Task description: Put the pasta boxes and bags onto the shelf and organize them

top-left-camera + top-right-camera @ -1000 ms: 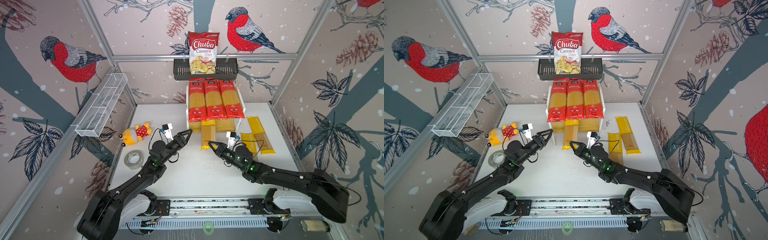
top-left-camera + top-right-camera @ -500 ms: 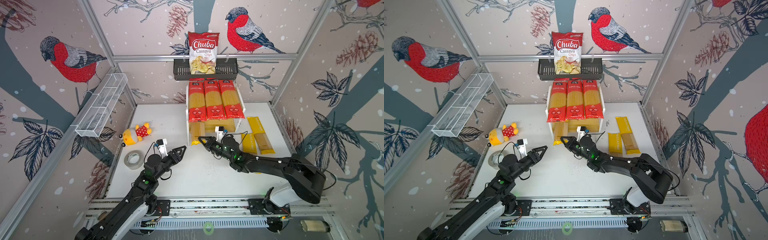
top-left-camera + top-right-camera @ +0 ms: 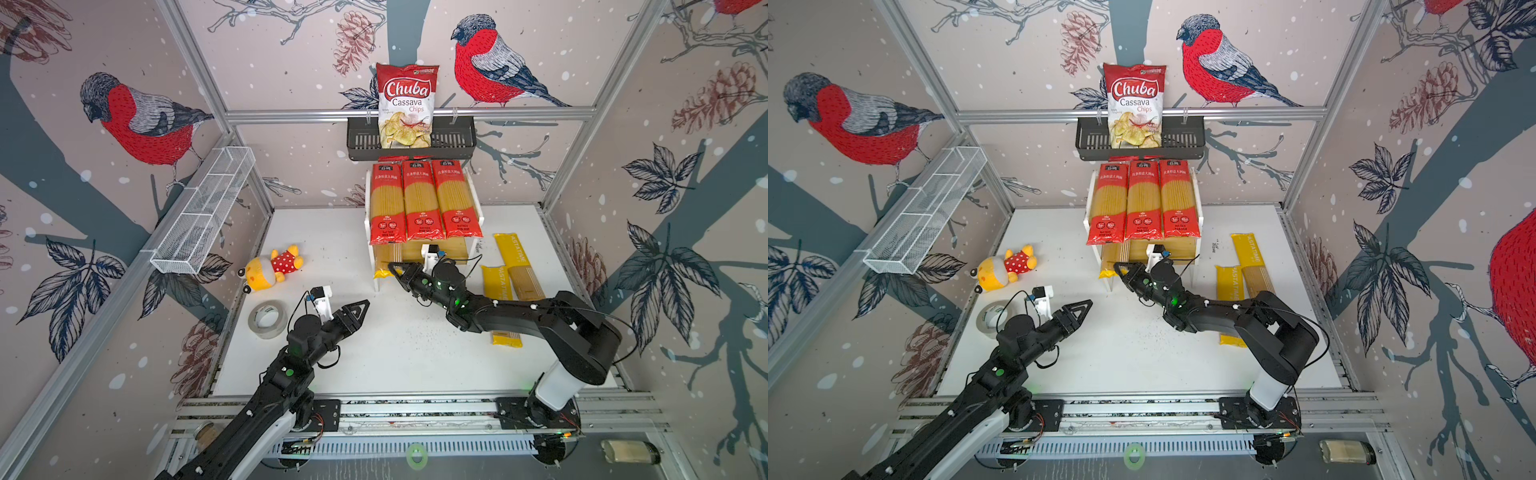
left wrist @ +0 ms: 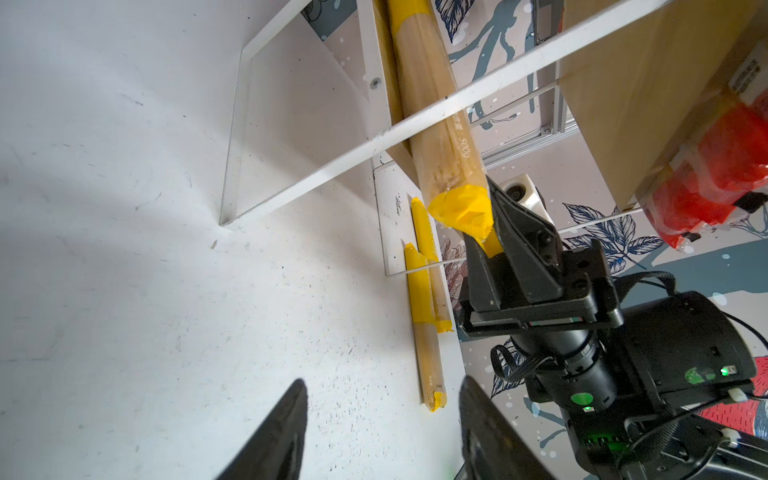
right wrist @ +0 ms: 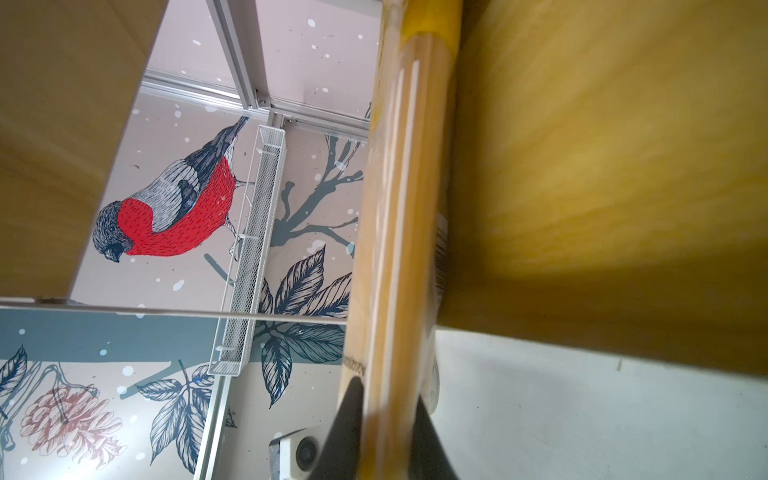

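Three red pasta bags (image 3: 422, 203) lie side by side on the top tier of the shelf (image 3: 376, 280). A yellow pasta pack (image 3: 388, 257) rests along the left of the lower board, under them. My right gripper (image 3: 395, 270) is at that pack's near end; in the right wrist view its fingers (image 5: 347, 415) press both sides of the pack (image 5: 390, 249). Two more yellow packs (image 3: 513, 251) (image 3: 494, 282) lie on the table right of the shelf, one partly under my right arm. My left gripper (image 3: 360, 306) hovers open and empty over the table (image 4: 380, 382).
A Chuba chips bag (image 3: 407, 106) stands in the black basket (image 3: 361, 141) on the back wall. A white wire basket (image 3: 203, 212) hangs on the left wall. A plush toy (image 3: 272, 268) and a tape roll (image 3: 268, 319) lie at the table's left.
My right gripper has pushed the yellow pack back onto the lower board, under the red bags. My left gripper has drawn back from the shelf toward the front.
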`<state>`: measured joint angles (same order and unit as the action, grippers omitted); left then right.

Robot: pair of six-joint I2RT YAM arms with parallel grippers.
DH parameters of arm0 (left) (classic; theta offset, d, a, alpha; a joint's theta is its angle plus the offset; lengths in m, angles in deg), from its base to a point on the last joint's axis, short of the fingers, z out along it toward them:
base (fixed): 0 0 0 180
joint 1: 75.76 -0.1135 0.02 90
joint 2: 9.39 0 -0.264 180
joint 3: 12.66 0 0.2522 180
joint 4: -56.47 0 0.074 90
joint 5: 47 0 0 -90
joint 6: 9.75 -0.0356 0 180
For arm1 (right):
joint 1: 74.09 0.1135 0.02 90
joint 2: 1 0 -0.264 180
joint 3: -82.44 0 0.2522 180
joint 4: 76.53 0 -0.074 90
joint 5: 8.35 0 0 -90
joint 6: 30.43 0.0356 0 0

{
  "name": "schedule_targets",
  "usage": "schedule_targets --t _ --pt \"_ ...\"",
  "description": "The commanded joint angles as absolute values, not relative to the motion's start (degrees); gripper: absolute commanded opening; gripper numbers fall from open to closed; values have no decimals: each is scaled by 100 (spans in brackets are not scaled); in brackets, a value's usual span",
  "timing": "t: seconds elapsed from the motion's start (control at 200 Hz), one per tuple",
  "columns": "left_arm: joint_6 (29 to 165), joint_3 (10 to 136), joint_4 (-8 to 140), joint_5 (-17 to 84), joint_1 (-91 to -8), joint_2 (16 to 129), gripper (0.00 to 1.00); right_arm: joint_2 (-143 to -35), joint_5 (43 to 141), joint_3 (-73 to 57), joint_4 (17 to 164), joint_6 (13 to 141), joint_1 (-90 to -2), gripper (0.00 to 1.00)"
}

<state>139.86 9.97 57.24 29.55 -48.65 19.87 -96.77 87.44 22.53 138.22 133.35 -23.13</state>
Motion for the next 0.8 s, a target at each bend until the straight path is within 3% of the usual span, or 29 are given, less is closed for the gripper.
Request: schedule_targets --t 0.0,0.145,0.36,0.51,0.65,0.795 --pt "13892 991 5615 2934 -4863 1976 58 -9486 9015 2354 14223 13281 -2295 39" --pt "13717 996 5413 3022 -4727 1923 59 -9021 8966 2684 13795 13155 -2167 53" --pt "13168 915 5129 3790 -3929 1920 62 -7962 8763 3619 13158 12988 -1900 56" --pt "12714 964 5124 5018 -2724 2302 62 -6875 8021 3844 10988 12427 -1872 56" --pt "12252 1380 4896 5997 -1465 3471 63 -6220 7059 3812 8893 11958 -2178 57" --pt "12006 1973 4670 6374 -743 4730 62 -5668 5666 3976 7477 11813 -2671 58"
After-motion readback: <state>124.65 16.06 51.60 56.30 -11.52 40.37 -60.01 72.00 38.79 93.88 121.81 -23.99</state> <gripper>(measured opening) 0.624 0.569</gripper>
